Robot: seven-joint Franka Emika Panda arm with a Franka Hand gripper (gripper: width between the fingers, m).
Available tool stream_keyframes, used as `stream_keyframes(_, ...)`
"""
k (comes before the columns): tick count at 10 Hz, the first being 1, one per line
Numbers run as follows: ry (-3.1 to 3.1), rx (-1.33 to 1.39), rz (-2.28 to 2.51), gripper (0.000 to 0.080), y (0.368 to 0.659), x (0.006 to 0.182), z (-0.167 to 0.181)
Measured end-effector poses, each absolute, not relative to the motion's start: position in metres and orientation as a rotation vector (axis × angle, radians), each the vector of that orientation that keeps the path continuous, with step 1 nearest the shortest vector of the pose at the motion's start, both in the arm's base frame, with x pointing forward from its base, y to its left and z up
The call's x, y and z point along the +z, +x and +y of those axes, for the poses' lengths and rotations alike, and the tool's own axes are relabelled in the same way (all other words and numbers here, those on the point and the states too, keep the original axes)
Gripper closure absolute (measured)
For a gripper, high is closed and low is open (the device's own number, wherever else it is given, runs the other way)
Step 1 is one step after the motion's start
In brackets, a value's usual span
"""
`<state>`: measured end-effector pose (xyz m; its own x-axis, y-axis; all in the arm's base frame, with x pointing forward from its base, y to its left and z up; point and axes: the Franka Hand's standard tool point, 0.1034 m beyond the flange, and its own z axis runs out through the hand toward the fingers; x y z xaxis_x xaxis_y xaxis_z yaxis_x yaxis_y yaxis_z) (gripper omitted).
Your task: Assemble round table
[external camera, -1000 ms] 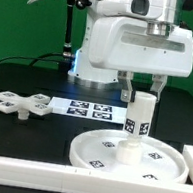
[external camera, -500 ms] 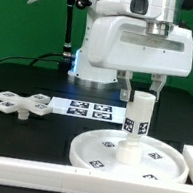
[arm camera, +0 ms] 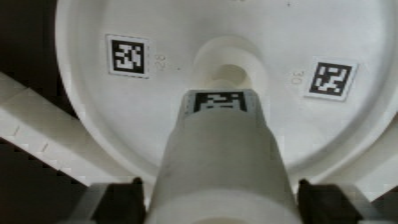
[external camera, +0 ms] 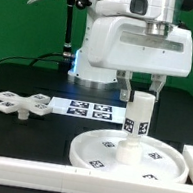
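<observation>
From the exterior view you get the whole layout. The round disc point(external camera: 94, 151) lies flat on the dark table point(external camera: 31, 79), and the post point(external camera: 137, 119) stands upright on its middle. The gripper point(external camera: 142, 90) is directly above the post, at its top end. The cross piece point(external camera: 15, 102) lies well apart toward the exterior view's left, just beside the marker board point(external camera: 87, 109).

The wrist view shows none of that. It looks down the length of the post to where it meets the disc's hub, with one tag on the post and two on the disc face. It also gives you the dark fingers point(arm camera: 324, 200) on either side of the post. They are closed on it, with no gap on either side, so they are gripping it.

The front rail point(external camera: 72, 177) runs just beside the disc's near rim. A side rail point(external camera: 192, 158) sits close on the exterior view's right. The bare table behind the cross piece is your open room.

Compared with the frames half a second and a second ago, you will find nothing moved. The arm, post, disc and cross piece sit in the same places.
</observation>
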<state>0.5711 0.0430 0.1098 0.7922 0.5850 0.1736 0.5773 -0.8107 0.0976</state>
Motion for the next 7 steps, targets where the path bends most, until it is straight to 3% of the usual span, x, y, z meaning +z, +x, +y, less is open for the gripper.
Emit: stream_keyframes(7,2.942,0.283,0.958,0.0381,0.5670,0.1017,0.0442)
